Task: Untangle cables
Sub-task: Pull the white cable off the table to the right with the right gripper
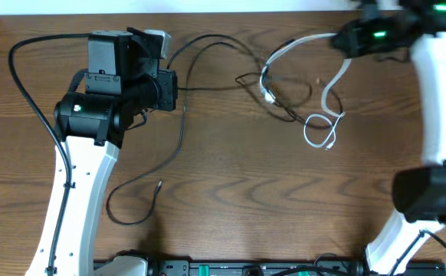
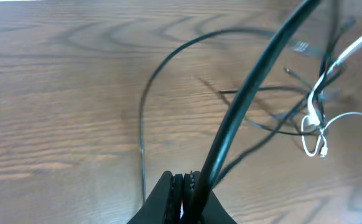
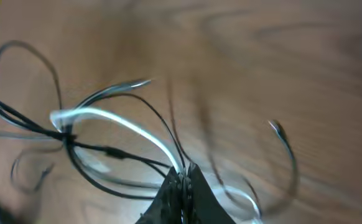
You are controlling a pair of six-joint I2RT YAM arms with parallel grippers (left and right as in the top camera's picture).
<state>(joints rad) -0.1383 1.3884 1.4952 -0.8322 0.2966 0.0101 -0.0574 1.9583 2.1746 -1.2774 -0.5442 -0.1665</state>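
Note:
A thin black cable (image 1: pixel 181 138) runs from my left gripper (image 1: pixel 171 86) down to a loose loop with a plug end (image 1: pixel 159 184), and right into a small tangle (image 1: pixel 273 92). A whitish cable (image 1: pixel 326 92) hangs from my raised right gripper (image 1: pixel 341 38) into that tangle and ends in a coil (image 1: pixel 320 130). In the left wrist view my jaws (image 2: pixel 182 185) are shut with the black cable (image 2: pixel 255 81) leaving them toward the tangle. In the right wrist view my jaws (image 3: pixel 184 177) are shut on the whitish cable (image 3: pixel 125 121); a black cord (image 3: pixel 88 148) runs in beside it.
The left arm's own thicker black wire (image 1: pixel 24 84) arcs at the far left. A metal rail (image 1: pixel 208 268) lies along the front edge. The right arm's base (image 1: pixel 430 192) stands at the right. The table's back edge (image 1: pixel 208 9) is near the tangle.

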